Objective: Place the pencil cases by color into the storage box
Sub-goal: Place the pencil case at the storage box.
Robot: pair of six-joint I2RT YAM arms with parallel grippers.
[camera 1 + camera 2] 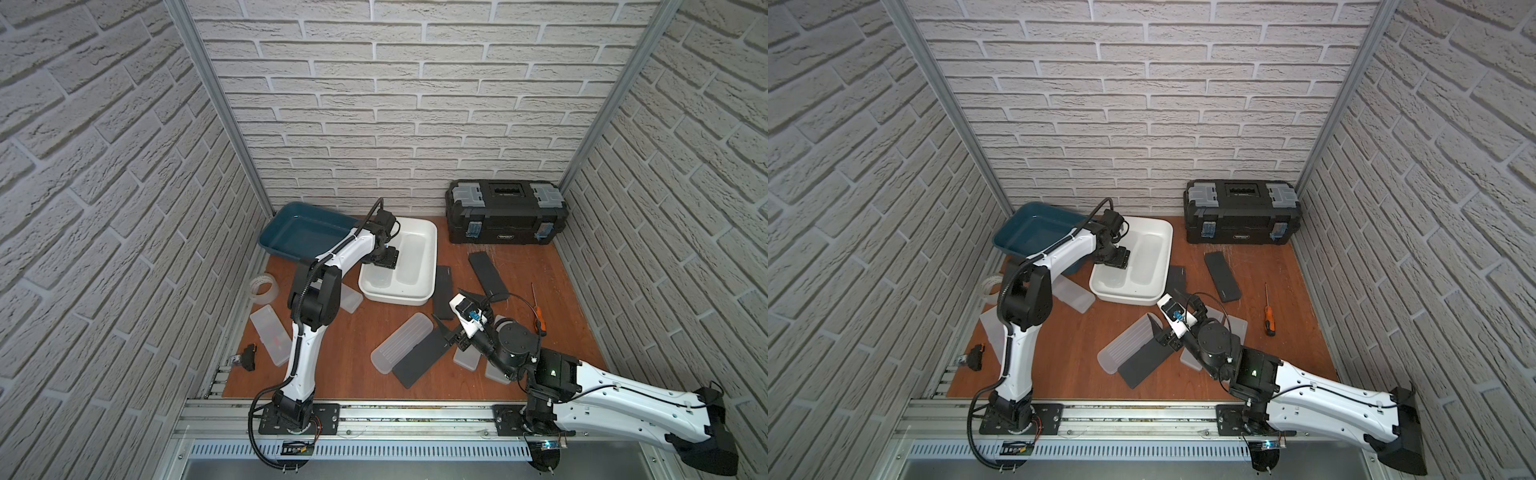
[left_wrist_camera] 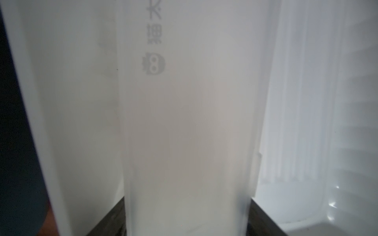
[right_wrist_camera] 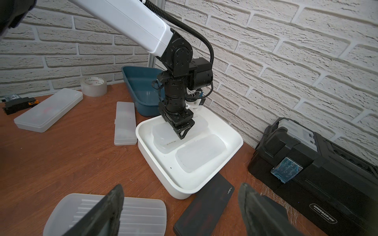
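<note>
White brick walls (image 1: 415, 104), reddish wooden tabletop (image 1: 345, 345), scattered pencil cases (image 1: 401, 345)

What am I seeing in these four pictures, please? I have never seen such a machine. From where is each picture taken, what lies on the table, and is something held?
These are two robot arms, each ending in a two-fingered gripper. Two pictures look down on the whole scene from above. The other two come from a small camera on each arm's wrist.

On the wooden table lie frosted cases, black cases, a tape roll, a screwdriver and a closed toolbox. The blue tub looks empty.

The left gripper is closed on a frosted case inside the white tub, beside a second case. Its wrist camera shows the held case from very close. The right gripper is open and holds nothing.
</note>
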